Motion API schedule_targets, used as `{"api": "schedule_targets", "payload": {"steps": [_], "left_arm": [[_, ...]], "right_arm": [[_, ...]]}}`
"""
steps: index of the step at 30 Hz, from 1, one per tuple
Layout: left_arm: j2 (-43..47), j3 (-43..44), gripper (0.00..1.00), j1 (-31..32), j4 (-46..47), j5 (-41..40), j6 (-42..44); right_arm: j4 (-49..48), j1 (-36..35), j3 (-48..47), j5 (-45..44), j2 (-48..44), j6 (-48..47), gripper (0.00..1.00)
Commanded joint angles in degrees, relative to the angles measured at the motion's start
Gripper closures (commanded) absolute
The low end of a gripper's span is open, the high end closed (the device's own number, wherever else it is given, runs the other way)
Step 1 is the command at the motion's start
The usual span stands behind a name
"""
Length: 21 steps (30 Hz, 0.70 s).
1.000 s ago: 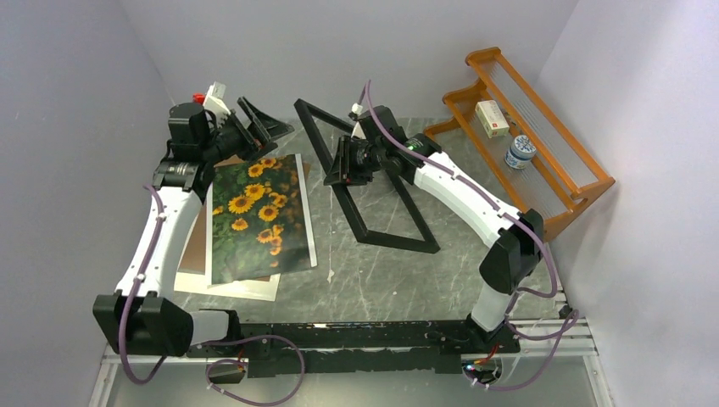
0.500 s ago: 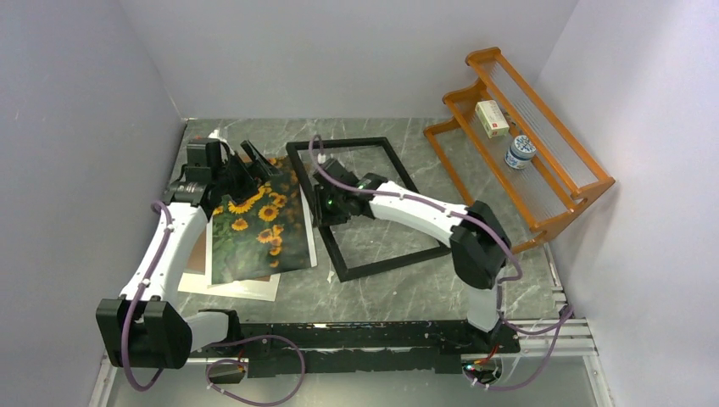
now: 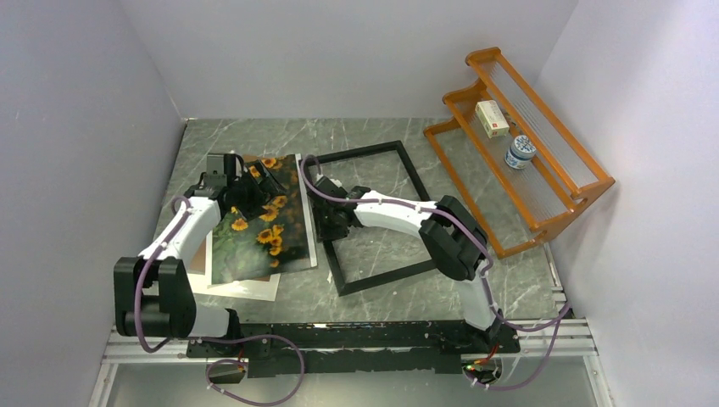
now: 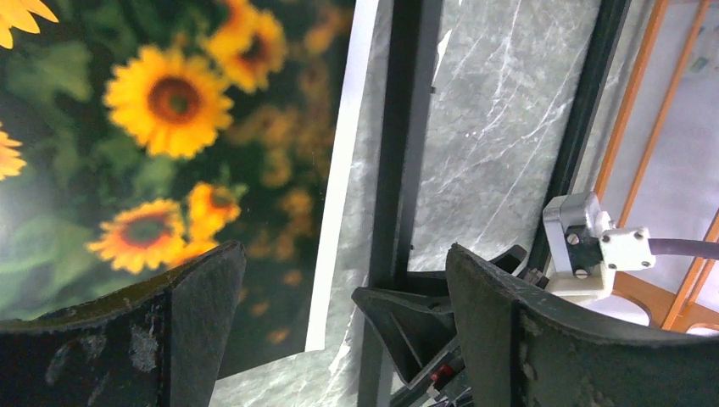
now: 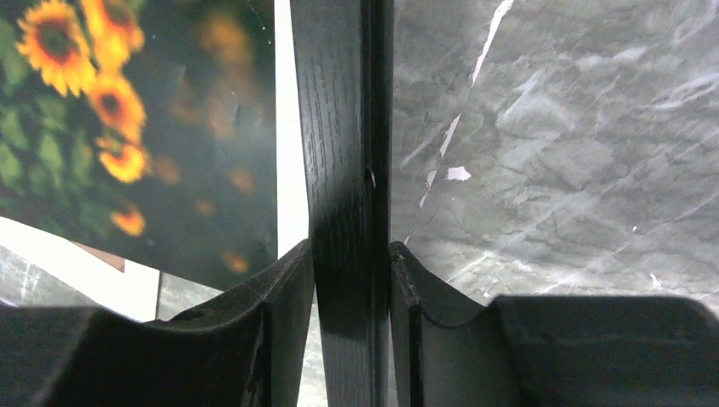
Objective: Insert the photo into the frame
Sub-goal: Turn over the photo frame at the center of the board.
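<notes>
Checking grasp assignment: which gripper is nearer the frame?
Right. The right gripper is letting go of the frame, on its rail next to the photo. The left gripper is open above the photo, beside the frame.

- The left arm [image 3: 178,233] reaches forward, elbow low; the left gripper [image 4: 343,248] is spread wide.
- The right arm [image 3: 398,210] stretches leftward; the right gripper [image 5: 349,248] releases the frame [image 5: 339,127].

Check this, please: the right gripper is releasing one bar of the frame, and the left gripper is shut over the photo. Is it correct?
Not quite. The left gripper is open, with its jaws wide apart over the photo, as the left wrist view shows. The right gripper is indeed releasing one bar of the frame.
</notes>
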State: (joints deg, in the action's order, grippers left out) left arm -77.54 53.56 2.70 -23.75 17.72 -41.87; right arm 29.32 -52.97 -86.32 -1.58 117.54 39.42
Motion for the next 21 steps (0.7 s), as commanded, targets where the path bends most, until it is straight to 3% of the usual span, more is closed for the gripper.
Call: {"api": "schedule_targets", "payload": {"steps": [1,6,12,21], "left_arm": [[-1.0,0.0,0.08,-0.2,4.1,2.0,-0.6],[-2.2,-0.6,0.08,-0.2,5.3,2.2,-1.0],[-3.8,-1.6,0.09,-0.2,6.4,3.1,-1.3],[-9.2,-0.7,0.18,2.6,9.1,7.7,-0.4]], "right_arm": [[-3.6,0.2,-0.2,3.2,-0.9,3.7,0.56],[-2.9,0.4,0.4,1.7,-2.5,2.6,0.43],[-4.7,3.4,4.1,-1.4,-8.9,1.4,0.41],[-5.3,19.4,17.4,-8.3,-21.7,-5.7,0.37]]}}
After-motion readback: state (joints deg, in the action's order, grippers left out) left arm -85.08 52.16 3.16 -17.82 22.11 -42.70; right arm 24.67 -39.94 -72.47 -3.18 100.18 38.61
